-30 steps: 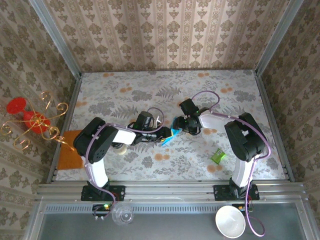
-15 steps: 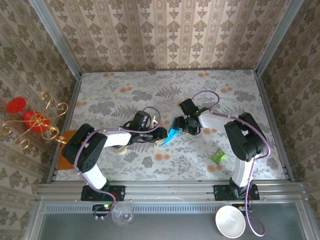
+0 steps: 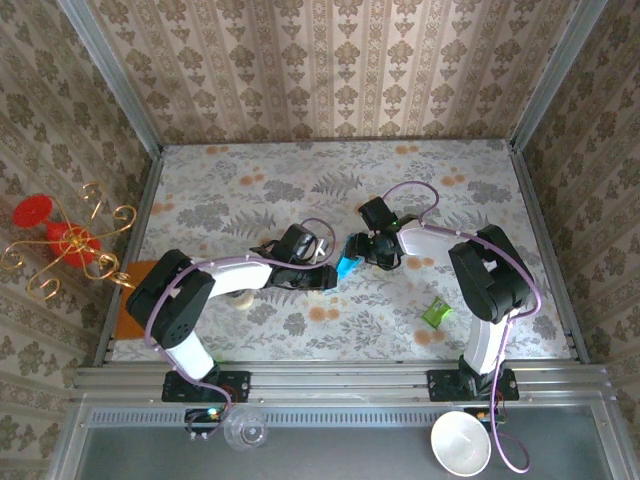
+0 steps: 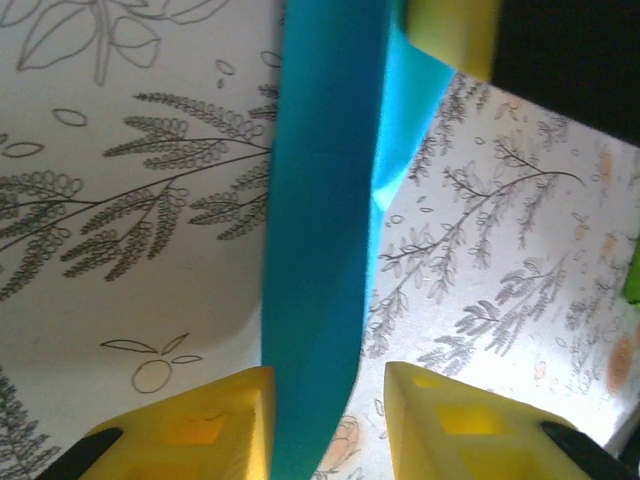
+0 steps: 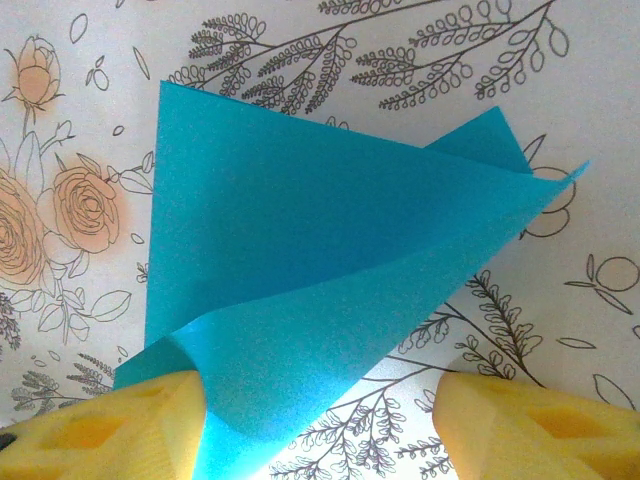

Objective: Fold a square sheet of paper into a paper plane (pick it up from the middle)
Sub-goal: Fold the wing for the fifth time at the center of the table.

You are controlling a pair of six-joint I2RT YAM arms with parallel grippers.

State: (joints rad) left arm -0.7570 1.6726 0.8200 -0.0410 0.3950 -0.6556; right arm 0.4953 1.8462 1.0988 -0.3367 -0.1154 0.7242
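Two grippers meet over the paper (image 5: 300,270), which sits up and to the left of the wrapper (image 3: 435,313), well apart from it. An early fold looks to be in hand: the paper is doubled over into a loose pointed shape with one flap bowing up, soft at the bend and far from a dart. The left gripper (image 4: 325,425), on the paper's side away from the wrapper, straddles a narrow run of the paper with its jaws part way apart. One finger (image 4: 190,435) touches the paper's edge while bare tabletop shows between the paper and the other finger (image 4: 470,430), so it is released rather than pinching. The right gripper (image 5: 320,425), on the side nearer the wrapper, stands wide; the paper brushes one finger (image 5: 100,430) and lies clear of the other (image 5: 540,420), so it grasps nothing either. The next move, I judge, calls for one gripper to pin the paper while the other closes on the bowed flap and draws it down along the bend, lining up the edges before pressing, since thin paper may spring back or skew. Against a second ago, the left gripper has drawn back a little to the left and toward the front, no closer to the wrapper, its elbow has swung further from it, and the paper shows shorter and more bunched from above; the right arm and the wrapper have kept their places
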